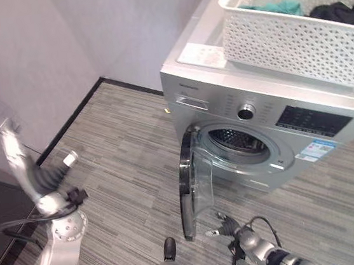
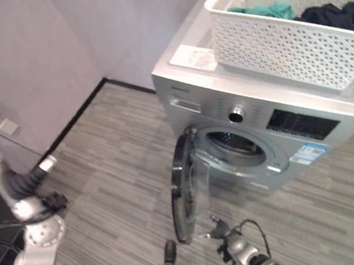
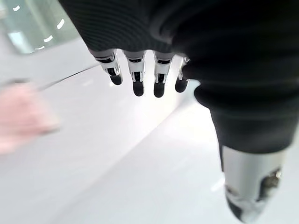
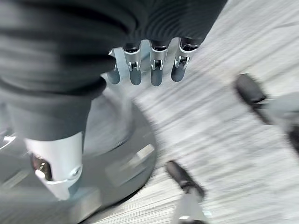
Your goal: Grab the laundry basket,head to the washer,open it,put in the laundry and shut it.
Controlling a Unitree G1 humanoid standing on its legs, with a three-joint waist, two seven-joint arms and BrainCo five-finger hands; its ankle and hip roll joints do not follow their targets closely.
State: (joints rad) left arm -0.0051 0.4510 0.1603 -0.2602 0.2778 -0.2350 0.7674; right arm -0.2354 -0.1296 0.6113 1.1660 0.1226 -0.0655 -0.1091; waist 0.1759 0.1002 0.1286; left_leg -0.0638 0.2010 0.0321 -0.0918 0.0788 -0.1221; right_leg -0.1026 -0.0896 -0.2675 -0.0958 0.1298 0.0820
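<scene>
Nearest, the right hand (image 4: pixel 149 70) hangs empty with relaxed fingers beside the open washer door (image 1: pixel 193 188); the left hand (image 3: pixel 140 74) is likewise slack. Farther off, the laundry basket (image 1: pixel 294 36) sits atop the washer (image 1: pixel 273 134). Loading likely comes next, reaching up for the clothes.

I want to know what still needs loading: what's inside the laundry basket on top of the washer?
In the white laundry basket on the washer, a teal garment and a dark garment show above the rim. Anything beneath them is hidden by the wall and the clothes.
</scene>
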